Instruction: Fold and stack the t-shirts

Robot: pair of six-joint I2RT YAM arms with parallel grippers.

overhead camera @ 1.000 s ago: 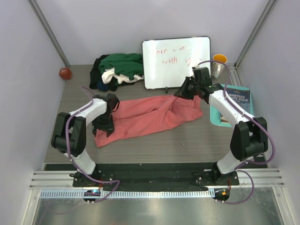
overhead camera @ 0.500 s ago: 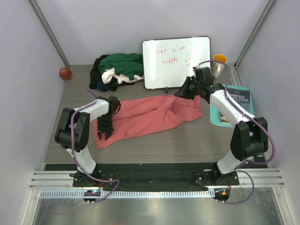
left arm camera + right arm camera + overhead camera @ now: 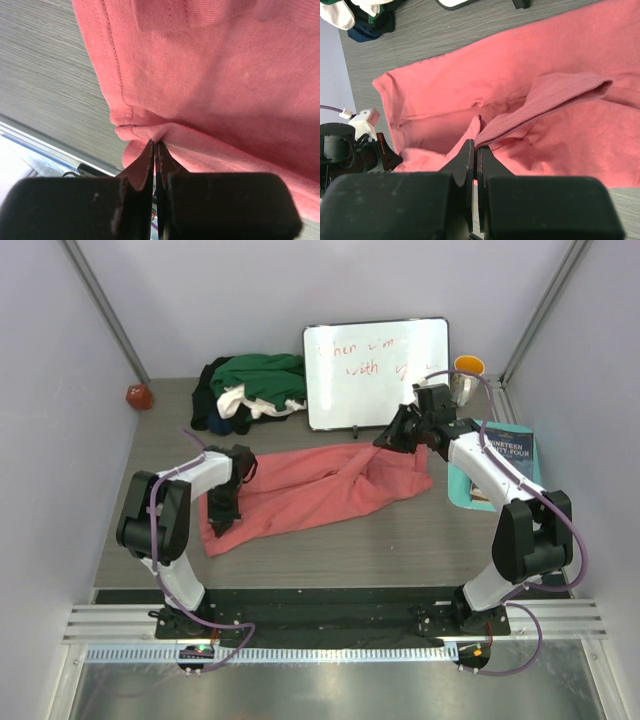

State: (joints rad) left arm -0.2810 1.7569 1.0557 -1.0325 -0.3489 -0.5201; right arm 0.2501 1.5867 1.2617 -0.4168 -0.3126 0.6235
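Fig. 1. I see the salmon-pink t-shirt lying crumpled across the middle of the table. My left gripper has its 2 fingers pressed together on the shirt's stitched hem at the near-left corner. My right gripper pinches a raised fold (a ribbed edge, seemingly the collar) at the shirt's far-right part. The dark green, white and black t-shirts lie heaped at the far left, just beside the white board.

T-shirt centre — t-shirt heap behind, left
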